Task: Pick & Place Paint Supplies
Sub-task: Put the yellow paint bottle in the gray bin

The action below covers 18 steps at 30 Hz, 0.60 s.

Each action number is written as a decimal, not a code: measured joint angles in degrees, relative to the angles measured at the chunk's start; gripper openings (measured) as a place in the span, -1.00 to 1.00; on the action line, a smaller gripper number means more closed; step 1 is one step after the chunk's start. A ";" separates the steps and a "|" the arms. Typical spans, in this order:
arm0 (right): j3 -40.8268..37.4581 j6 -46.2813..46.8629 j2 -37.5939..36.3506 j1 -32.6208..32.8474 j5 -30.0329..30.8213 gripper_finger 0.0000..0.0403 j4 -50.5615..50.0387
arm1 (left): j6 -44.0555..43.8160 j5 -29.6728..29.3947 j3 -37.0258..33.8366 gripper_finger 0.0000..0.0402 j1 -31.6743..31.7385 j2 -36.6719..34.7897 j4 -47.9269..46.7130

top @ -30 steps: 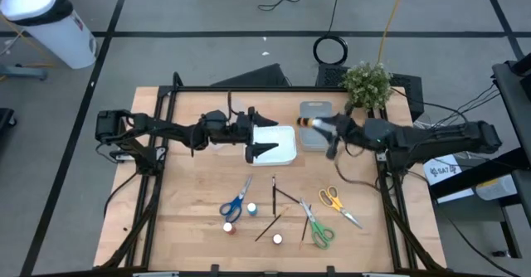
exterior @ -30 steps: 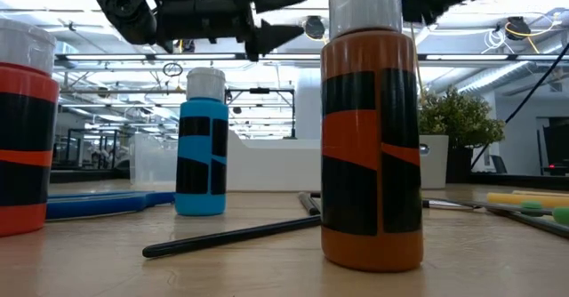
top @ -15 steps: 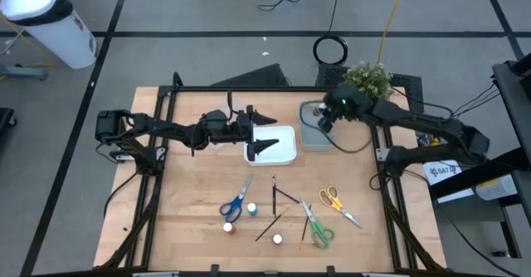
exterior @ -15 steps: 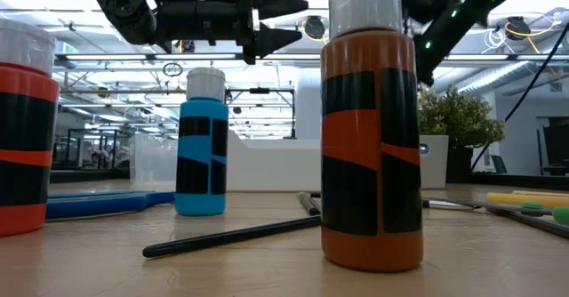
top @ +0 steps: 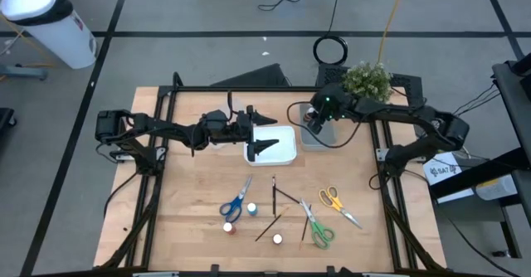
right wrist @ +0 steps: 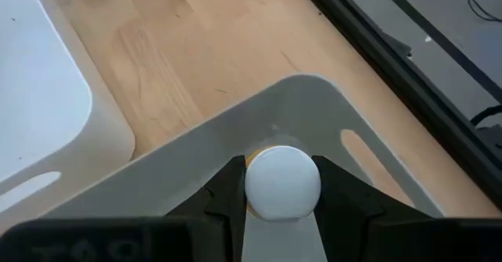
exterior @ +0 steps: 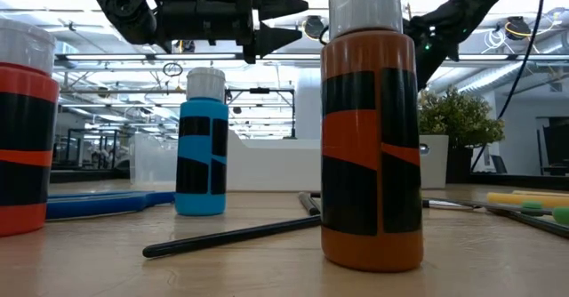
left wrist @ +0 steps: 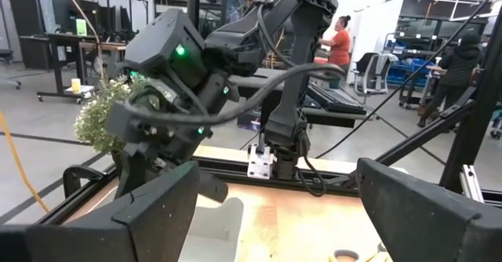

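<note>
My right gripper [top: 314, 119] is shut on a paint pot with a white cap [right wrist: 282, 182], slanting down over the grey tray [right wrist: 314, 109] at the far middle of the table. My left gripper [top: 262, 135] hangs open and level over the white tray [top: 280, 148], holding nothing. Near the front edge lie blue scissors [top: 236, 202], green scissors [top: 316, 227], orange-yellow scissors [top: 336, 202], dark brushes [top: 275, 196] and three small pots [top: 251, 207]. In the low view an orange pot [exterior: 371, 146] and a blue pot [exterior: 203, 146] stand upright on their bases. My right gripper pinches the pot between its two fingers [right wrist: 223, 195], on its opposite sides just under the white cap, where an orange rim [right wrist: 252, 161] shows. The fingers slant down from the table's right and far side. The cap faces back toward the wrist and hides the pot's lower end.
A small green potted plant [top: 367, 80] stands at the far right corner, close behind my right arm. The white tray [right wrist: 39, 97] sits right beside the grey one. Bare wood [top: 191, 186] lies between the trays and the supplies at the front.
My right arm has swung toward the table's far edge, and its gripper has tipped from nearly level to slanting down and sunk over the grey tray, still shut on the pot.
</note>
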 joint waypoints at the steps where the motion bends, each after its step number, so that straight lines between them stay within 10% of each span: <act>1: 0.00 0.00 0.41 0.01 0.00 -0.48 0.63 | 0.00 0.01 0.00 0.74 0.00 0.00 0.00; 12: 0.02 -0.66 2.71 0.01 0.20 -0.46 2.45 | -0.06 0.01 -0.02 0.74 0.00 0.02 -0.84; 18: 0.02 -0.63 1.68 0.02 0.26 0.05 2.91 | 0.52 -0.01 -0.02 0.74 -0.04 0.02 -0.92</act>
